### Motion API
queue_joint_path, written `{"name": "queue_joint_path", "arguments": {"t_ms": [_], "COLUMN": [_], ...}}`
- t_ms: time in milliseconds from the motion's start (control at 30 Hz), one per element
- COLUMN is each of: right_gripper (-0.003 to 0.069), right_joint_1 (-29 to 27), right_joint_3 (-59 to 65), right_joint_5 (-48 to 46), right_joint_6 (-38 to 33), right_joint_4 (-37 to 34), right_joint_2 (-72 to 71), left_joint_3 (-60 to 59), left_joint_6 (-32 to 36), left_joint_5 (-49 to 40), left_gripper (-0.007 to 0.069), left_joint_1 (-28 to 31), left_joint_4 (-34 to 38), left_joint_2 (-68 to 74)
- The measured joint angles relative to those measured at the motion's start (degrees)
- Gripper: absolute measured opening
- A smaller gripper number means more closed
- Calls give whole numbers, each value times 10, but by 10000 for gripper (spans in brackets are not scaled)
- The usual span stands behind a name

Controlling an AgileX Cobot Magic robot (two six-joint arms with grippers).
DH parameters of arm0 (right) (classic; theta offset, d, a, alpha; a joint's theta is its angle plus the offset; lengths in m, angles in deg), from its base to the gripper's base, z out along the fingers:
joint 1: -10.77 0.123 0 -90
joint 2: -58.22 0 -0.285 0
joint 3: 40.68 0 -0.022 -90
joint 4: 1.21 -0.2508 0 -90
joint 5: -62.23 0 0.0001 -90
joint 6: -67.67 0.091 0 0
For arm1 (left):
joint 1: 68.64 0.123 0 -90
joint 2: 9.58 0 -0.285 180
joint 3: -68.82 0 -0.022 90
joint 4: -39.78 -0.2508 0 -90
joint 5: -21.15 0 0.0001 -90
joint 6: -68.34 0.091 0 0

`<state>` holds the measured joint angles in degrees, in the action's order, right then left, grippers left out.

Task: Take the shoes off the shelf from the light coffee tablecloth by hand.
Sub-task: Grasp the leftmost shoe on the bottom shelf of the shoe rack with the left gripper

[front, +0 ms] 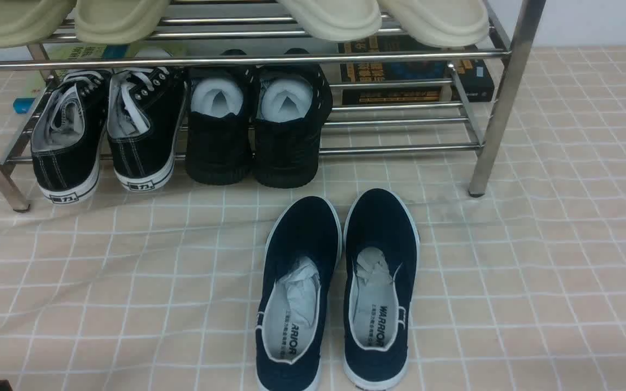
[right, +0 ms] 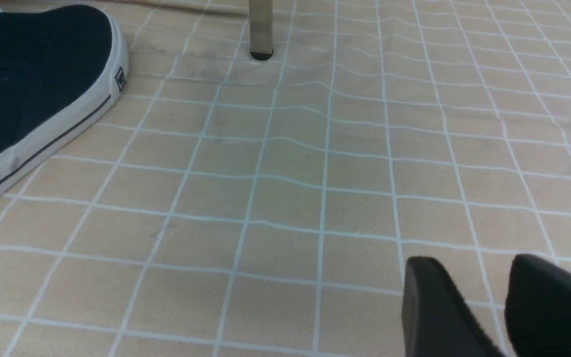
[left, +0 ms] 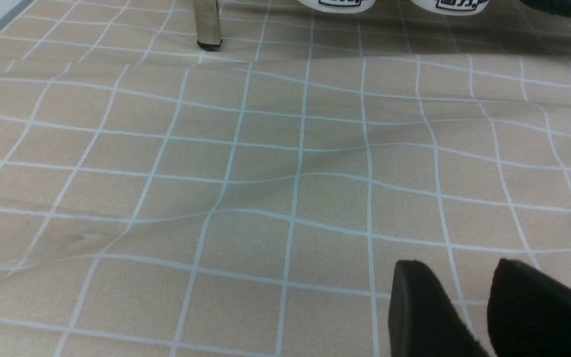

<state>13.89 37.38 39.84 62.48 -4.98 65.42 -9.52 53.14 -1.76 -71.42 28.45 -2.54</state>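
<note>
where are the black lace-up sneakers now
In the front view, the sneakers stand on the left part of the rack's lower tier, just left of the black shoes.

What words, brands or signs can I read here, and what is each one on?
"WARRIOR": insole of the right navy slip-on.
"RRIOR", start hidden: insole of the left navy slip-on.
"力", after a character too small to be sure of: white heel labels of the black-and-white sneakers.
Small lines beside the insole brand: too small to read.
Print on the green book and the dark books behind the rack: too blurred to read.
</note>
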Motion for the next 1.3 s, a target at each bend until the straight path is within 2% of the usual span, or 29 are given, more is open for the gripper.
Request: {"name": "queue_joint_path", "arguments": {"t_ms": [1300], "right_gripper": [240], "right_joint_1": [0], "right_joint_3": [0], "right_joint_5": [0], "right_joint_6": [0], "right_joint_4": [0], "right_joint_2": [0], "left_joint_3": [0], "left_joint_6": [0], "left_joint_5": [-1], "left_gripper": [239], "left_joint_1": [0], "left_joint_4": [-20], "left_joint_2": [0]}}
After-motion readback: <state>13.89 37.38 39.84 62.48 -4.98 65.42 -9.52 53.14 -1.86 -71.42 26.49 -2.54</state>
